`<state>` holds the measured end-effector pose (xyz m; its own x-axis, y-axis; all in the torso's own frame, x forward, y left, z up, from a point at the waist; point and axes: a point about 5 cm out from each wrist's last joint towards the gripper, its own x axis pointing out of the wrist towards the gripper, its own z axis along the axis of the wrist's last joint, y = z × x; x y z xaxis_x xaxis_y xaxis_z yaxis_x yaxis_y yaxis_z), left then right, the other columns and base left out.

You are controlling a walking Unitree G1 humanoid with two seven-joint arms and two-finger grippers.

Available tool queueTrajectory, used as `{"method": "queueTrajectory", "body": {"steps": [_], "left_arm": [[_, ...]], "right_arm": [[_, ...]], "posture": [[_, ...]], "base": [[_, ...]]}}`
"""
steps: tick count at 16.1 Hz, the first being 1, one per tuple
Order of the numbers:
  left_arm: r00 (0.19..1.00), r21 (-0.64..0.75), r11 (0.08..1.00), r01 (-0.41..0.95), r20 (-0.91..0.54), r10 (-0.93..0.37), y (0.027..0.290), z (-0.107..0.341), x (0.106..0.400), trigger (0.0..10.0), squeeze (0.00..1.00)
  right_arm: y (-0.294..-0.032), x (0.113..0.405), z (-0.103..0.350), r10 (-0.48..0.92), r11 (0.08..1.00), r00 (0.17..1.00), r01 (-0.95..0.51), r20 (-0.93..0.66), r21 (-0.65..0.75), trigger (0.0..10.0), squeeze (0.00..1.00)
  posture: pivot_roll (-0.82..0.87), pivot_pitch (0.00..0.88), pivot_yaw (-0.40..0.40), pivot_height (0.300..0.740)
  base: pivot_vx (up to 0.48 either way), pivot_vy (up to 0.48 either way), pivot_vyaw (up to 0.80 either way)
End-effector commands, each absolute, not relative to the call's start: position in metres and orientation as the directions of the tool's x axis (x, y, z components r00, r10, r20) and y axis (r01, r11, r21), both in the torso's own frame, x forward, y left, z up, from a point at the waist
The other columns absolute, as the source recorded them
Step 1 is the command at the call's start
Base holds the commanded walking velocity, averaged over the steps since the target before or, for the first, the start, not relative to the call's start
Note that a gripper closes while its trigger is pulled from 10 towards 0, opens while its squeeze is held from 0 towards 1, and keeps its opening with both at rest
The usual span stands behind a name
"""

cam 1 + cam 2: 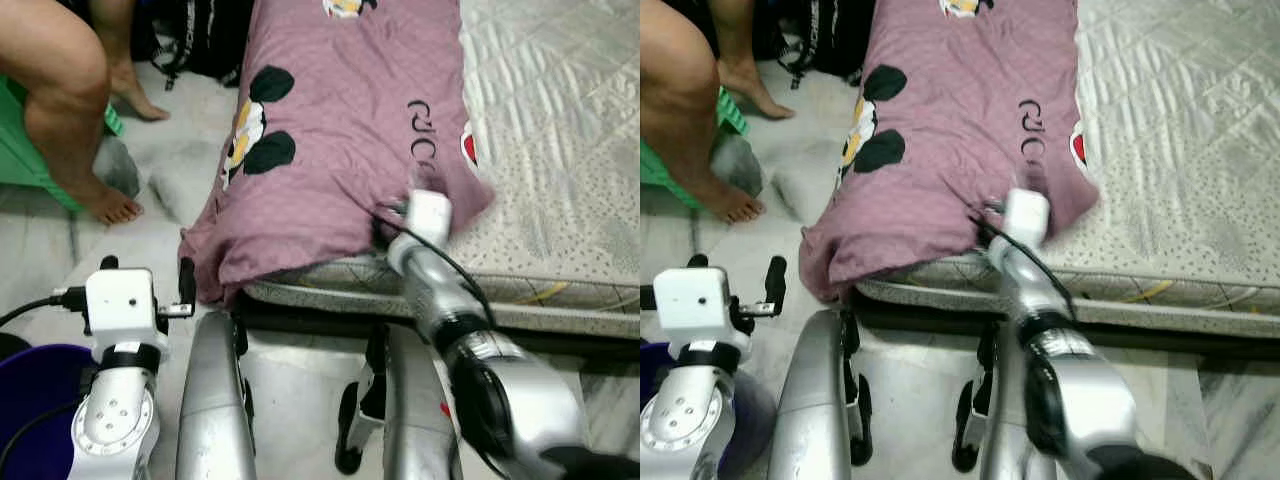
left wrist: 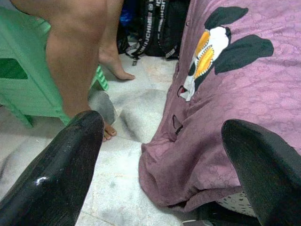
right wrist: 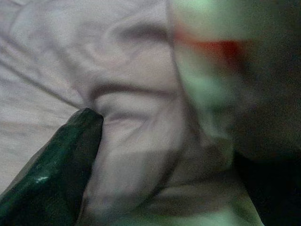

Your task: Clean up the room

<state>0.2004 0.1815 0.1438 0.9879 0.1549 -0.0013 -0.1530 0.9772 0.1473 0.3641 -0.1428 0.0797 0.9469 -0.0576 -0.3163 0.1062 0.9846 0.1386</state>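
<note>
1. Across the upper right lies the mattress (image 1: 560, 120), white and quilted, resting low on the marble floor (image 1: 180, 170).
2. Over its left part spreads the mauve blanket (image 1: 340, 130) with a cartoon mouse print, its corner drooping off the mattress edge toward the floor.
3. Beside the bed a person's bare legs (image 1: 70, 110) stand before a green plastic stool (image 2: 28, 80).
4. At the blanket's near edge the right gripper (image 3: 141, 155) has cloth bunched between its fingers, clamped on the fold.
5. Low on the left, the left gripper (image 2: 164, 160) hovers near the drooping corner, fingers spread wide, holding nothing.
</note>
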Motion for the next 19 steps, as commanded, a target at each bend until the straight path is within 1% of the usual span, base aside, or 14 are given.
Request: {"method": "queueTrajectory", "body": {"steps": [1, 3, 6, 8, 9, 11, 12, 13, 14, 15, 16, 17, 18, 19], "left_arm": [[0.987, 0.146, 0.977, -0.154, -0.021, 0.159, 0.182, 0.139, 0.200, 10.0, 0.00], [0.990, 0.136, 0.981, -0.139, -0.010, 0.142, 0.179, 0.138, 0.207, 10.0, 0.00], [0.992, 0.125, 0.984, -0.123, 0.004, 0.124, 0.176, 0.138, 0.216, 10.0, 0.00], [0.994, 0.114, 0.988, -0.107, 0.015, 0.106, 0.171, 0.137, 0.225, 10.0, 0.00], [0.994, 0.114, 0.988, -0.107, 0.015, 0.106, 0.171, 0.137, 0.225, 10.0, 0.00], [0.995, 0.106, 0.990, -0.097, 0.027, 0.095, 0.168, 0.136, 0.232, 10.0, 0.00], [0.996, 0.105, 0.990, -0.093, 0.029, 0.090, 0.167, 0.135, 0.235, 10.0, 0.00], [0.996, 0.103, 0.991, -0.090, 0.032, 0.087, 0.166, 0.135, 0.237, 10.0, 0.00], [0.996, 0.102, 0.991, -0.089, 0.033, 0.086, 0.166, 0.134, 0.239, 10.0, 0.00], [0.996, 0.098, 0.991, -0.089, 0.040, 0.086, 0.165, 0.135, 0.240, 10.0, 0.00], [0.995, 0.093, 0.992, -0.090, 0.047, 0.085, 0.165, 0.136, 0.243, 10.0, 0.00], [0.995, 0.093, 0.992, -0.089, 0.048, 0.085, 0.165, 0.136, 0.243, 10.0, 0.00], [0.995, 0.090, 0.992, -0.089, 0.052, 0.084, 0.165, 0.136, 0.243, 10.0, 0.00], [0.995, 0.088, 0.992, -0.088, 0.054, 0.083, 0.165, 0.136, 0.243, 10.0, 0.00]], "right_arm": [[-0.165, 0.351, 0.062, -0.120, 0.977, 0.917, 0.176, -0.381, 0.117, 10.0, 0.00], [-0.184, 0.330, 0.055, -0.149, 0.977, 0.911, 0.196, -0.385, 0.084, 10.0, 0.00], [-0.199, 0.302, 0.059, -0.183, 0.973, 0.909, 0.222, -0.376, 0.064, 10.0, 0.00], [-0.213, 0.265, 0.063, -0.204, 0.975, 0.903, 0.220, -0.379, 0.000, 10.0, 0.00], [-0.213, 0.265, 0.063, -0.204, 0.975, 0.903, 0.220, -0.379, 0.000, 10.0, 0.00], [-0.233, 0.239, 0.073, -0.258, 0.965, 0.873, 0.254, -0.413, -0.065, 10.0, 0.00], [-0.244, 0.238, 0.076, -0.296, 0.955, 0.858, 0.277, -0.419, -0.106, 10.0, 0.00], [-0.249, 0.241, 0.080, -0.312, 0.950, 0.861, 0.292, -0.403, -0.111, 10.0, 0.00], [-0.250, 0.244, 0.083, -0.316, 0.949, 0.864, 0.297, -0.393, -0.109, 10.0, 0.00], [-0.248, 0.256, 0.093, -0.298, 0.953, 0.890, 0.298, -0.344, -0.056, 10.0, 0.00], [-0.240, 0.274, 0.111, -0.261, 0.961, 0.927, 0.276, -0.270, 0.015, 10.0, 0.00], [-0.236, 0.281, 0.117, -0.236, 0.966, 0.940, 0.255, -0.247, 0.049, 10.0, 0.00], [-0.225, 0.296, 0.127, -0.178, 0.971, 0.962, 0.206, -0.207, 0.125, 10.0, 0.00], [-0.215, 0.306, 0.132, -0.123, 0.976, 0.976, 0.152, -0.181, 0.158, 10.0, 0.00]], "posture": [[0.23, 0.249, -0.063, 0.542], [0.19, 0.223, -0.060, 0.542], [0.16, 0.202, -0.056, 0.542], [0.13, 0.179, -0.052, 0.542], [0.13, 0.179, -0.052, 0.542], [0.10, 0.167, -0.047, 0.542], [0.09, 0.159, -0.046, 0.542], [0.09, 0.153, -0.048, 0.542], [0.09, 0.150, -0.049, 0.542], [0.09, 0.144, -0.049, 0.542], [0.10, 0.135, -0.053, 0.542], [0.10, 0.134, -0.053, 0.542], [0.11, 0.129, -0.054, 0.542], [0.11, 0.125, -0.057, 0.542]], "base": [[0.000, 0.000, 0.00], [0.000, 0.000, 0.00], [0.000, 0.000, 0.00], [0.000, 0.000, 0.00], [0.000, 0.000, 0.00], [0.000, 0.000, 0.00], [0.000, 0.000, 0.00], [0.000, 0.000, 0.00], [0.000, 0.000, 0.00], [0.000, 0.000, 0.00], [0.000, 0.000, 0.00], [0.000, 0.000, 0.00], [0.000, 0.000, 0.00], [0.000, 0.000, 0.00]]}}
